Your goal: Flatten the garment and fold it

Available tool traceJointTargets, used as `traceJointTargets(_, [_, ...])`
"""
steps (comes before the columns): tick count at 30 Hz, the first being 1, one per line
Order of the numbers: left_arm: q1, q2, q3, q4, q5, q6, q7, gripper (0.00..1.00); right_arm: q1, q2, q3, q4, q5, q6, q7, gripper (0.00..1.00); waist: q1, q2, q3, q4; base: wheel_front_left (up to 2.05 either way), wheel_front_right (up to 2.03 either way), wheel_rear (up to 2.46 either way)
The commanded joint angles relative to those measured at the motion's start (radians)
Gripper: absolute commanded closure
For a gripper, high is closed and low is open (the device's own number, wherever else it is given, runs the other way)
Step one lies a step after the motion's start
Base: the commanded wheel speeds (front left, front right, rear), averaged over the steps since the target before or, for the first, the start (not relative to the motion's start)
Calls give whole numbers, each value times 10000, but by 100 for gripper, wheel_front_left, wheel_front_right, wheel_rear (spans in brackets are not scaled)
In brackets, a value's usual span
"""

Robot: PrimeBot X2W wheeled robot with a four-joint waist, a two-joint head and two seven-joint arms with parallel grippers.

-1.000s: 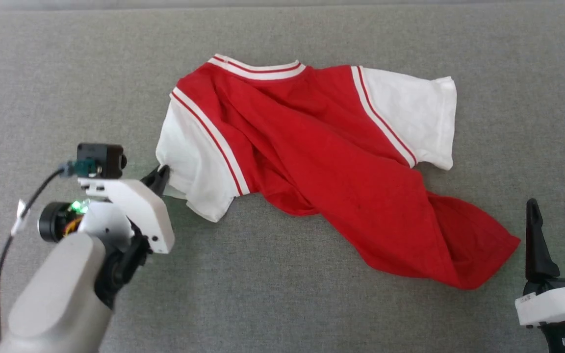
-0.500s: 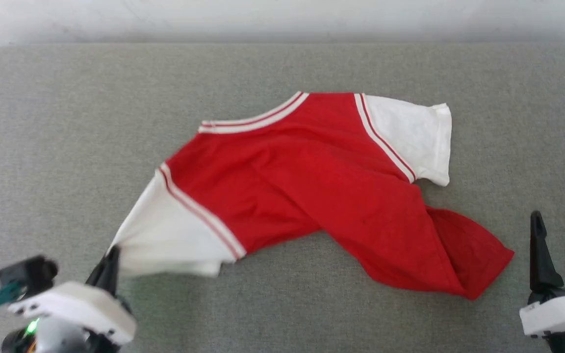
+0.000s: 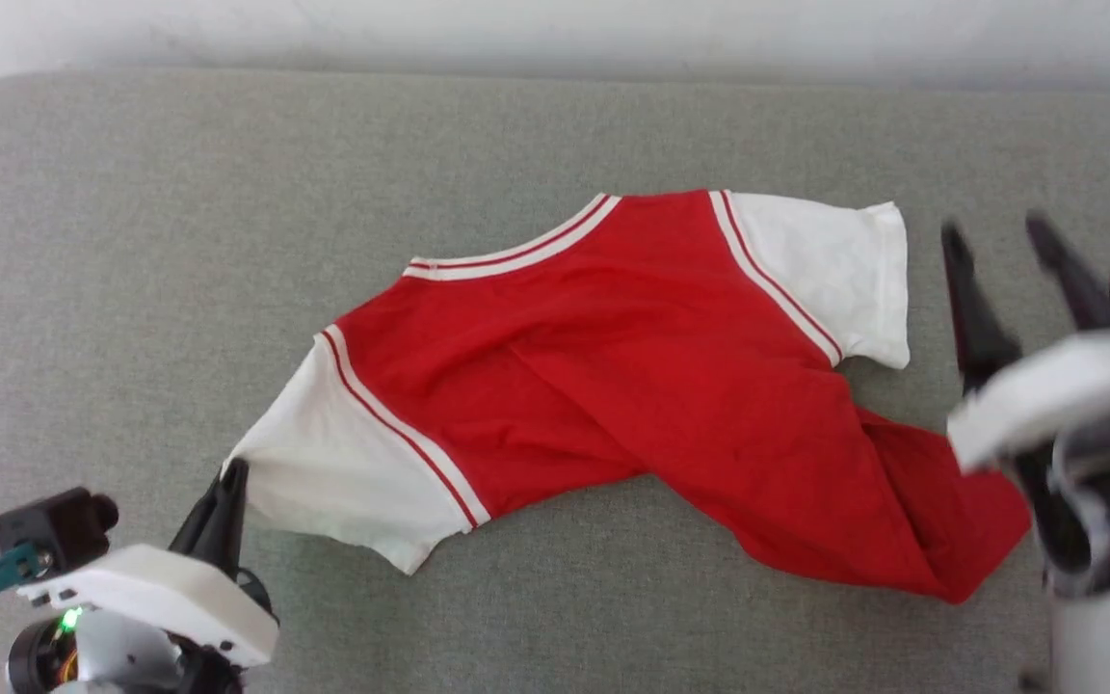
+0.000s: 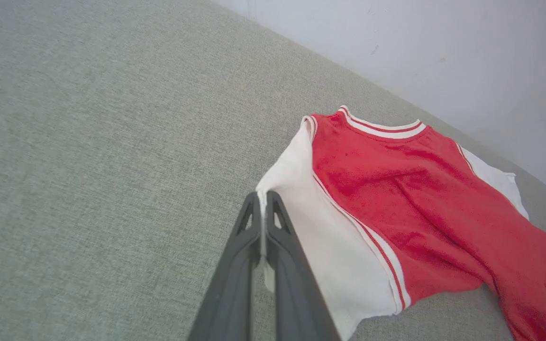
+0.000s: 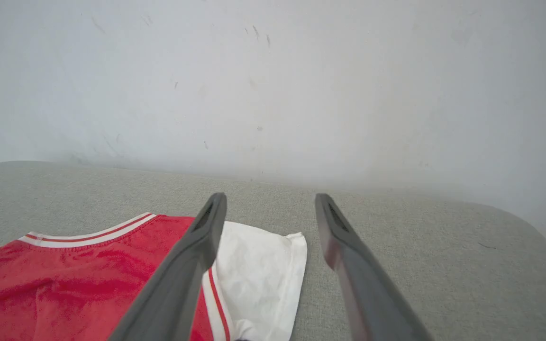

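**Item:** garment [image 3: 632, 386], a red jersey with white sleeves and striped trim. It lies loose on the grey padded surface [image 3: 131, 212], not in any container. No lettering shows on the side facing up.

**Lie:** the shoulder line slants from the near left to the far right, with the collar [image 3: 507, 253] on the far side. The body trails toward the near right and ends in a bunched, twisted hem [image 3: 950, 540]. It is not yet flat.

**Left gripper** [image 3: 232, 472]: fingers pressed together on the cuff edge of the near white sleeve [image 3: 324, 472]. In the left wrist view a sliver of white cloth sits between them. From this gripper the garment stretches away to the right and forward.

**Right gripper** [image 3: 993, 231]: fingers spread wide, holding nothing, blurred in the head view. It is just to the right of the far white sleeve [image 3: 834, 270] and apart from it. In the right wrist view that sleeve lies below the fingertips, between the two fingers.

**Relation that matters:** the free sleeve lies to the left of the right gripper and lower, and the hem is nearer the robot on the same side, so the right arm is the closer one to both.

**Judgement:** the likely next step is a pinch by the right gripper on that sleeve or the hem, pulling against the left's hold to flatten the body. Folding has not begun
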Motion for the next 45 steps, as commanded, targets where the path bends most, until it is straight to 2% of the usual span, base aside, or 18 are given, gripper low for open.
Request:
traceJointTargets(1, [-264,-41,-68,-49,121,-111,-47,100,-617,-12,8,131,-159,-7,380,0,0,0,328,79,0,0,0])
traceJointTargets(7, [-810,-131,-317,-8,237,-410,-149,100,-2726,-12,-242,1253,-654,-7,2730,0,0,0,1071,319,0,0,0])
traceJointTargets(10, [-1042,-142,-411,27,304,-545,-201,100,-3340,-12,-535,1923,-1215,-7,4003,0,0,0,1379,442,0,0,0])
traceJointTargets(14, [-1309,-171,-537,75,347,-711,-228,100,-3875,-12,-986,2686,-1923,-7,5141,0,0,0,1701,614,0,0,0])
traceJointTargets(19, [-1614,-282,-708,190,325,-900,-229,100,-4312,-12,-1544,3379,-2630,-7,5727,0,0,0,2065,855,0,0,0])
traceJointTargets(27, [-1879,-397,-812,484,257,-1108,-304,100,-4596,-12,-1688,4290,-2371,-7,6292,0,0,0,2313,1081,0,0,0])
traceJointTargets(28, [-1906,-406,-812,526,242,-1126,-310,100,-4611,-12,-1705,4385,-2326,-7,6329,55,0,0,2317,1094,0,0,0])
traceJointTargets(29, [-1931,-403,-809,568,238,-1139,-316,100,-4630,-12,-1691,4456,-2308,-7,6338,85,0,0,2314,1095,0,0,0])
traceJointTargets(30, [-1954,-398,-805,608,234,-1150,-322,100,-4650,-12,-1672,4505,-2307,-7,6314,100,0,0,2299,1087,0,0,0])
traceJointTargets(35, [-2005,-356,-703,732,182,-1161,-373,100,-4729,-12,-1392,4494,-2050,-7,5644,100,0,0,1974,891,0,0,0])
traceJointTargets(45, [-2985,46,-470,649,826,-821,-463,100,-4874,-12,-1187,3975,-301,-7,3499,100,0,0,718,152,0,0,0])
